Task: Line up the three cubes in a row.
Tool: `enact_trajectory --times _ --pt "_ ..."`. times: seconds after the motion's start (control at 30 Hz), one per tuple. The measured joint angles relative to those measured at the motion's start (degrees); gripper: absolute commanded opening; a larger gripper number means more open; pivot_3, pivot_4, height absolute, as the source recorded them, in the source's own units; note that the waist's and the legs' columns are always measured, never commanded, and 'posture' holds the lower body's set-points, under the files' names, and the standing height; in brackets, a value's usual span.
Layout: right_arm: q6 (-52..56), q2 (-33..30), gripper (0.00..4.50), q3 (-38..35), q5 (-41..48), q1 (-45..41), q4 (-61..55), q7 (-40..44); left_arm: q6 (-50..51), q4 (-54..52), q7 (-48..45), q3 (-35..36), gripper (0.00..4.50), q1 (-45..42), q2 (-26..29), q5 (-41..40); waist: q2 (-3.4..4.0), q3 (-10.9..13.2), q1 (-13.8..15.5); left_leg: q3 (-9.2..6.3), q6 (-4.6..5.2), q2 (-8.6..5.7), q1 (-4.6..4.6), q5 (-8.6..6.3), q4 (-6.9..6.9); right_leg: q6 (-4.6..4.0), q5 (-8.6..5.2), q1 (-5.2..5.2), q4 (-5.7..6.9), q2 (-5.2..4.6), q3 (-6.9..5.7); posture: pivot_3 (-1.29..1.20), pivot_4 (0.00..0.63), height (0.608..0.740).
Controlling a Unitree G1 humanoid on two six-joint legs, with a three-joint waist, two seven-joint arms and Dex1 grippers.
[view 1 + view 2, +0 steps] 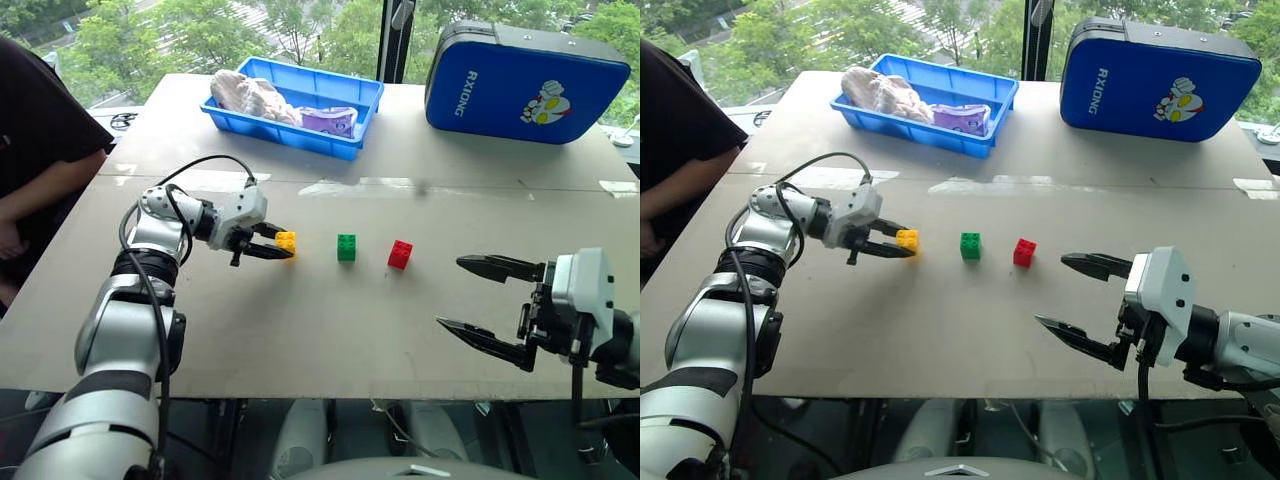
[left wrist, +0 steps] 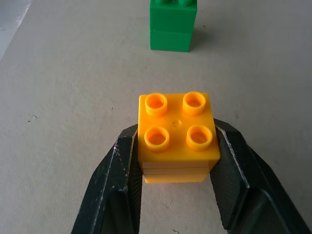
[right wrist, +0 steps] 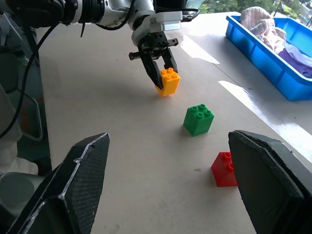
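My left gripper is shut on the yellow cube, one black finger on each side, as the left wrist view shows with the cube studs up. The cube is at table level and slightly tilted; whether it rests on the table I cannot tell. The green cube stands a short way to its right, and the red cube further right, all roughly in one line. My right gripper hovers open to the right of the red cube, holding nothing.
A blue tray with cloths sits at the back of the table, and a blue case at the back right. A person sits at the table's left edge.
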Motion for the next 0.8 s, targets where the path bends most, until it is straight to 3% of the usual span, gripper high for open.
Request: enact_trajectory --times 0.53,0.6,0.63,0.77,0.8 --pt "0.1 -1.4 4.03 -1.7 1.7 1.7 -0.5 -1.7 -2.4 3.6 2.1 0.9 1.31 -1.4 -1.4 2.6 -0.01 0.0 0.1 -0.01 0.00 0.00 0.00 0.00 0.02 0.08 0.05 0.01 0.02 0.00 0.00 0.00 0.150 0.740" --pt "0.1 -1.5 4.03 -1.7 1.8 1.8 -0.6 -1.8 -2.4 3.7 2.3 1.1 2.34 -1.5 -1.5 2.7 -0.02 0.0 0.1 -0.02 0.00 0.00 0.00 0.00 0.02 0.08 0.05 0.01 0.02 -0.01 0.00 0.00 0.150 0.740" --pt "0.1 -1.6 4.03 -1.7 1.8 1.8 -0.6 -1.9 -2.4 3.9 2.7 1.1 2.55 -1.5 -1.5 2.9 -0.02 0.0 0.1 -0.02 0.00 0.00 0.00 0.00 0.02 0.08 0.05 0.01 0.02 -0.01 -0.01 0.00 0.150 0.740" --pt "0.2 -1.8 4.03 -1.9 2.0 2.3 -0.6 -2.0 -1.7 4.5 3.5 2.0 4.33 -1.4 -1.5 3.4 -0.02 0.0 0.0 -0.02 0.00 0.00 0.00 0.00 0.02 0.14 0.08 0.01 0.02 0.00 0.00 0.00 0.150 0.740" --pt "0.2 -1.9 4.03 -2.1 2.1 2.5 -0.6 -2.0 -1.2 4.4 3.4 2.8 4.33 -1.4 -1.4 3.0 -0.02 0.0 0.0 -0.02 0.00 0.00 0.00 0.00 0.02 0.15 0.09 0.01 0.02 0.00 0.00 0.00 0.150 0.740"
